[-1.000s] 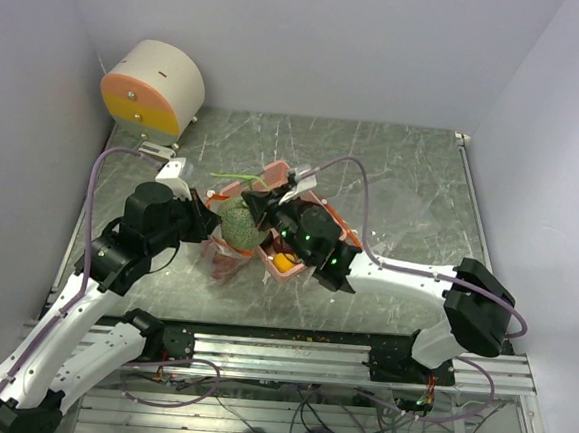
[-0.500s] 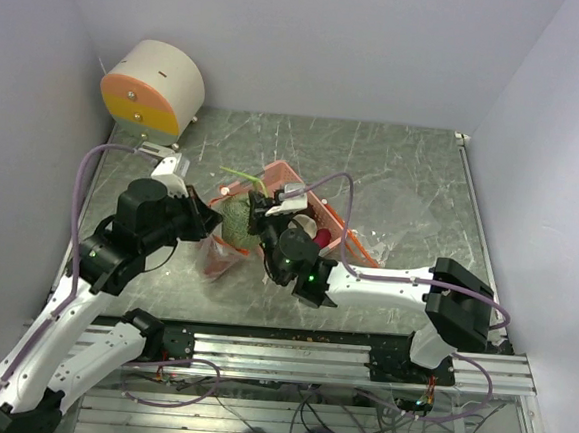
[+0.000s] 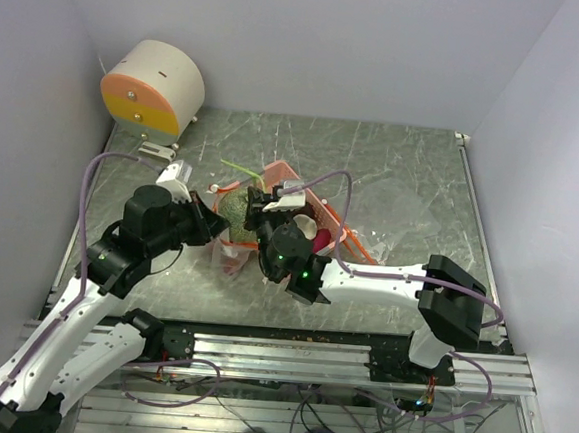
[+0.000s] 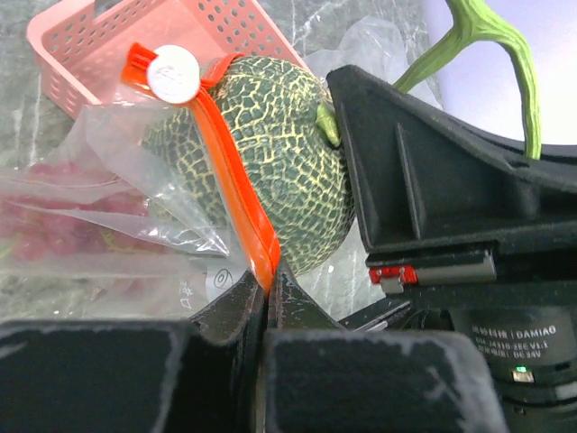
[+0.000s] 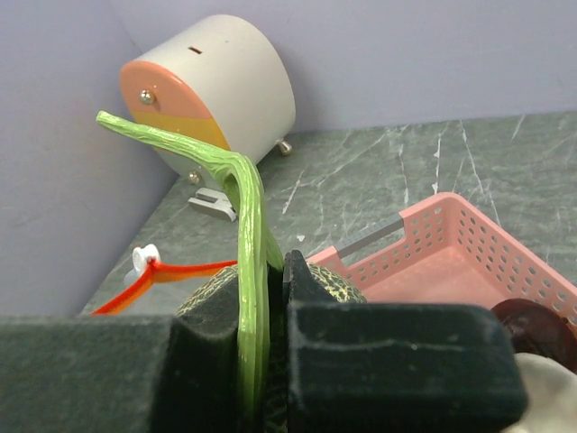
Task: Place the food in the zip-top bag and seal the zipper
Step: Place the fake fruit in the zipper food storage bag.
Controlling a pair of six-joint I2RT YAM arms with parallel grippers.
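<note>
- Right arm (image 3: 385,279) has swung left; right gripper (image 5: 275,298) clamps the melon's (image 4: 288,153) stem (image 5: 239,198).
- Left gripper (image 4: 268,284) pinches the zipper (image 4: 229,162), which crosses the melon at the bag's (image 4: 117,144) mouth.
- Reddish food (image 4: 54,225) blurs behind crinkled plastic.

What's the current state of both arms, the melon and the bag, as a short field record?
melon: at the mouth of the zip-top bag, zipper across its front
left gripper: jaws shut on the zipper
right gripper: jaws shut on the melon's green stem
in bag: reddish food, seen through the plastic
zipper state: not sealed
pink basket: behind the melon; dark piece and whitish piece inside
</note>
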